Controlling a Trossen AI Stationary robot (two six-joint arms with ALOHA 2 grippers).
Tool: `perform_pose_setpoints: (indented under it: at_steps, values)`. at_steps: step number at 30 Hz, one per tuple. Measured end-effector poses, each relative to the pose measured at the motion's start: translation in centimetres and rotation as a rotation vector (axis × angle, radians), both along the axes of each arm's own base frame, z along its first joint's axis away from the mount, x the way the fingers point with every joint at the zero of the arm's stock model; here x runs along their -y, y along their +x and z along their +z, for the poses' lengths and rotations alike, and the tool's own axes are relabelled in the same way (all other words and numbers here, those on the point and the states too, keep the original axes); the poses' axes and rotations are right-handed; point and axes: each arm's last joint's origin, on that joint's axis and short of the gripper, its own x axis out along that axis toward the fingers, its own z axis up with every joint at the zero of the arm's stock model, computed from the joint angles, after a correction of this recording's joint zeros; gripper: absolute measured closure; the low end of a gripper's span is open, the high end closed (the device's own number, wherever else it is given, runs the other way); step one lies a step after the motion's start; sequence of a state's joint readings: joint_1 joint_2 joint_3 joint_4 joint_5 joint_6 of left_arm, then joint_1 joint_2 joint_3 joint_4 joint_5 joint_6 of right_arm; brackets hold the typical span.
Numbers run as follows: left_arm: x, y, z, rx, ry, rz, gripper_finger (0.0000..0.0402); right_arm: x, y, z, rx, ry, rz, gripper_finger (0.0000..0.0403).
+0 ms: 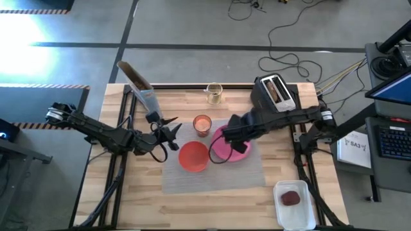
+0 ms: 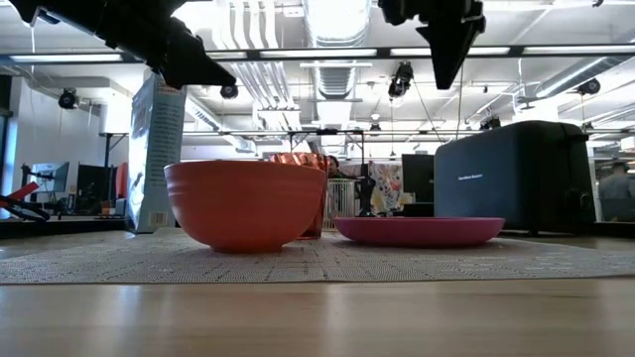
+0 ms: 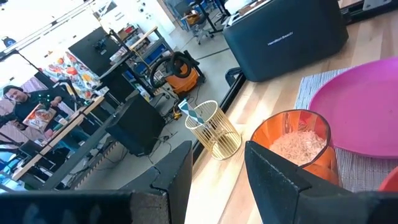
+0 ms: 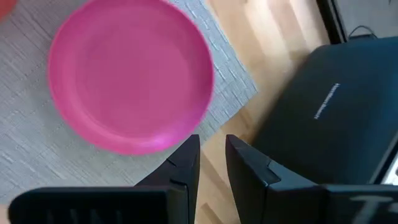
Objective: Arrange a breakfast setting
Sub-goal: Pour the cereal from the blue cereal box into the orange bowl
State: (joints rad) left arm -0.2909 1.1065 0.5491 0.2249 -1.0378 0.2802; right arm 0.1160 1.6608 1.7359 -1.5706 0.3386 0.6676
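While both arms hover:
Right gripper (image 1: 232, 144): narrowly parted, empty, above pink plate (image 1: 239, 151).
Toast (image 1: 276, 90): probably in toaster (image 1: 274, 94), behind; right arm nearer.

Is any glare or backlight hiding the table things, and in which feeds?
High view: glare washes only the floor at upper left; placemat, bowl and plate are evenly lit. Low view: ceiling lights backlight both arms into silhouettes, bowl is readable. Right wrist view: plate shows no glare.
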Motion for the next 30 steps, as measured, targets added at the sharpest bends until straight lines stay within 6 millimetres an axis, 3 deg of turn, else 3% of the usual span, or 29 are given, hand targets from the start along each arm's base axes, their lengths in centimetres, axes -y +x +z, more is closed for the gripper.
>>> perform_pose_setpoints:
  at_steps: [7, 15, 25, 30]
  values:
    - [0.0, 0.0, 0.0, -0.002, 0.0, 0.0, 0.027, -0.4, -2.7, 0.3, 0.024, 0.073, -0.076, 0.0335]
    - [0.0, 0.1, 0.3, 0.008, 0.009, -0.004, 0.027, -1.4, -5.6, -0.9, 0.052, 0.082, -0.165, 0.0335]
    - [0.3, 1.0, 3.2, 0.152, -0.082, -0.018, 0.027, -1.6, -4.5, -4.2, 0.138, 0.088, 0.074, 0.0335]
    - [0.4, 1.1, 4.0, 0.248, -0.184, 0.001, 0.027, -1.6, -4.5, -4.6, 0.111, 0.074, 0.14, 0.0335]
